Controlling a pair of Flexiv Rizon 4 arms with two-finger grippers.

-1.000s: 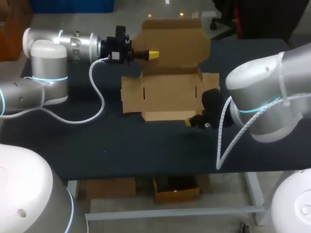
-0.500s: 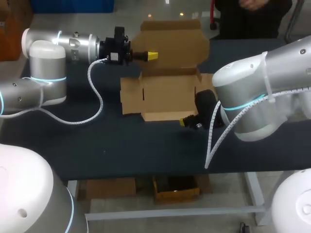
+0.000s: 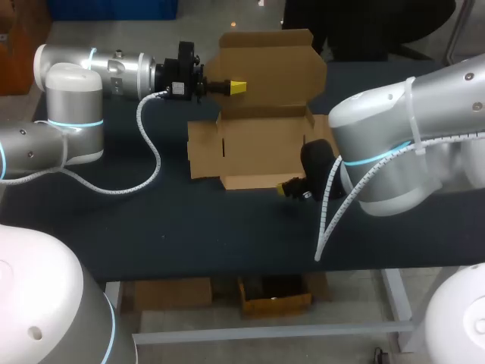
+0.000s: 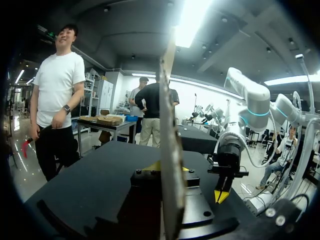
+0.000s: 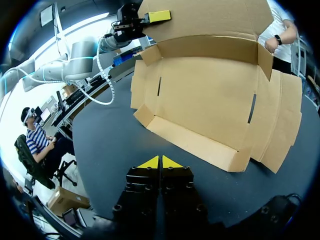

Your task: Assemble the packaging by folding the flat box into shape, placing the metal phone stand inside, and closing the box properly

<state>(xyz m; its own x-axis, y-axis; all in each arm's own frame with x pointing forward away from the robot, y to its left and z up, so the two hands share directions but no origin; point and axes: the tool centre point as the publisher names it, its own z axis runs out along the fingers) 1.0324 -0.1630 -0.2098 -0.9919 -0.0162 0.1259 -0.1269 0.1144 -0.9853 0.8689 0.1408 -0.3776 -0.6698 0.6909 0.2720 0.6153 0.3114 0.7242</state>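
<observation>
**Head view:** The cardboard box [image 3: 261, 155] sits half-folded in the middle of the dark counter [image 3: 189, 235]. Its side panels are spread outward and its lid flap [image 3: 269, 61] stands upright at the far side. The left fingers [image 3: 237, 86] reach in level from the left and are clamped on the lid flap's left edge. The right fingers [image 3: 285, 189] point down at the counter just beside the box's near right corner.

**Left wrist view:** The lid flap [image 4: 166, 125] shows edge-on, gripped with one yellow tip on each side of it. Beyond it, the right fingers [image 4: 220, 194] hang tips-down over the counter [image 4: 100, 165].

**Right wrist view:** The right fingers [image 5: 160, 162] are clenched tip to tip with nothing between them, above bare counter [image 5: 110, 145]. The box [image 5: 205, 95] lies just ahead, apart from them. The left fingers [image 5: 157, 16] grip the upright flap at its corner.
</observation>
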